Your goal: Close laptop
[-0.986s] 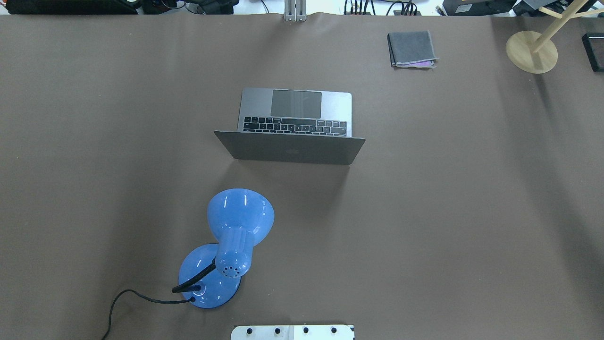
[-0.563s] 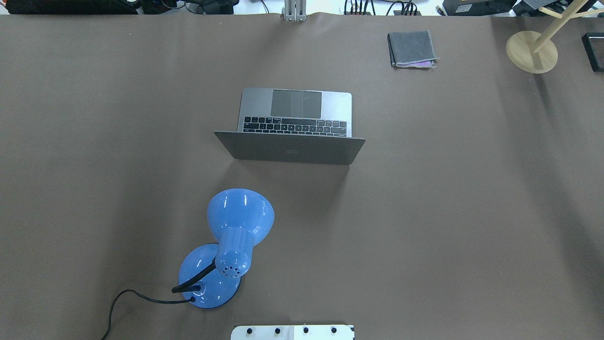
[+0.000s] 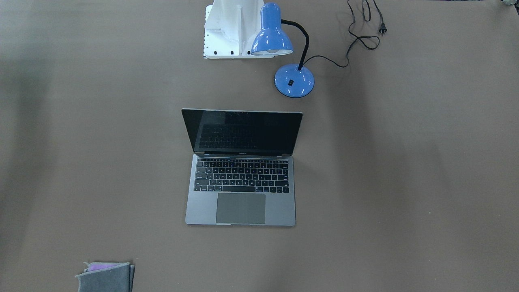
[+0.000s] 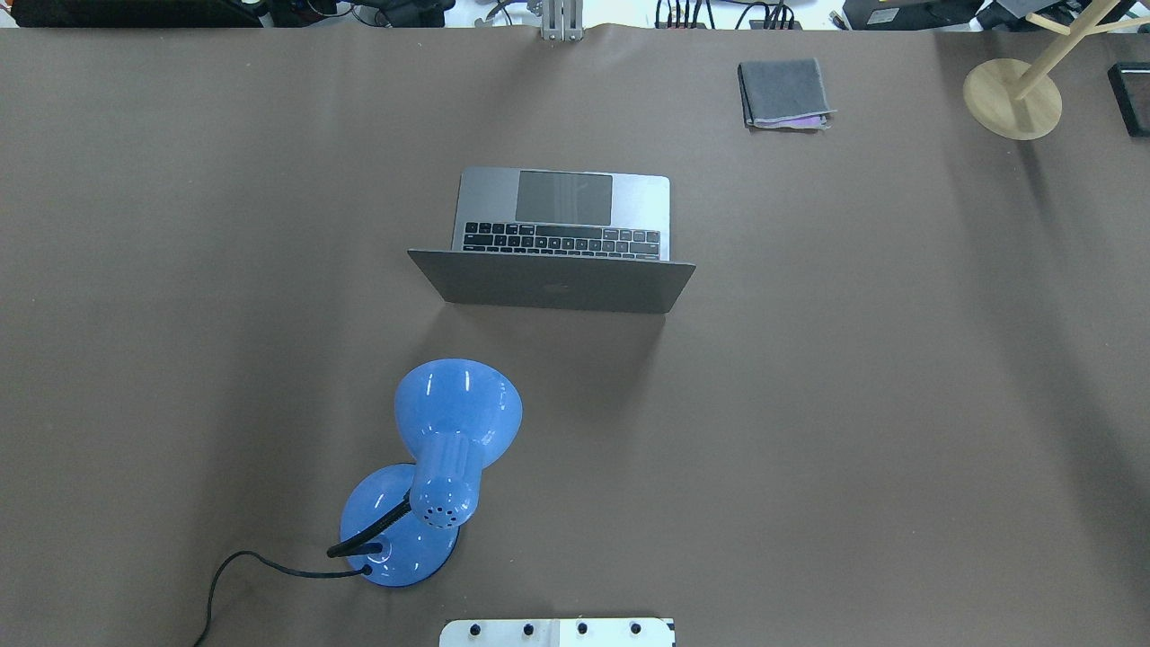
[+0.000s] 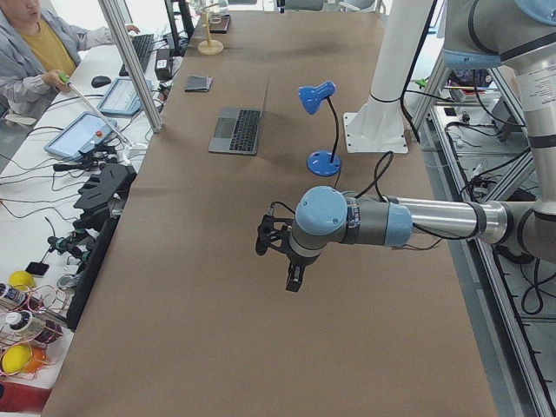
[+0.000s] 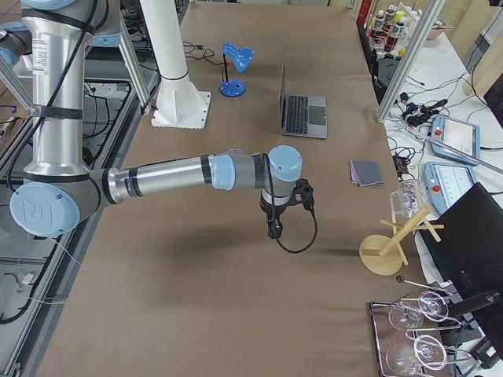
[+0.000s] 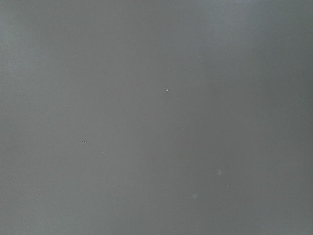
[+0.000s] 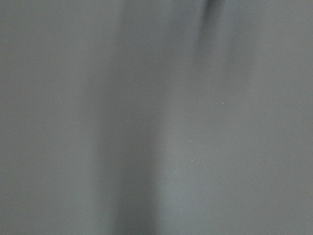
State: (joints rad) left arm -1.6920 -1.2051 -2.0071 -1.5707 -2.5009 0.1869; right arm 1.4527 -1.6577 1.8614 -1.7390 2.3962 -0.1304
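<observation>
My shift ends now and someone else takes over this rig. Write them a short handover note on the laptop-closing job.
Left pincer: hangs over bare table toward the robot's left end, far from the laptop. Whether it is open or shut cannot be told.
Right pincer: over bare table toward the right end, also far from the laptop. Its state cannot be told either.
Laptop: mid-table, lid up, screen facing away from the robot. A blue lamp stands on the robot's side of it.
Done: nothing; neither arm touches the laptop.
Left: bring an arm in and push the lid down onto the keyboard.
</observation>
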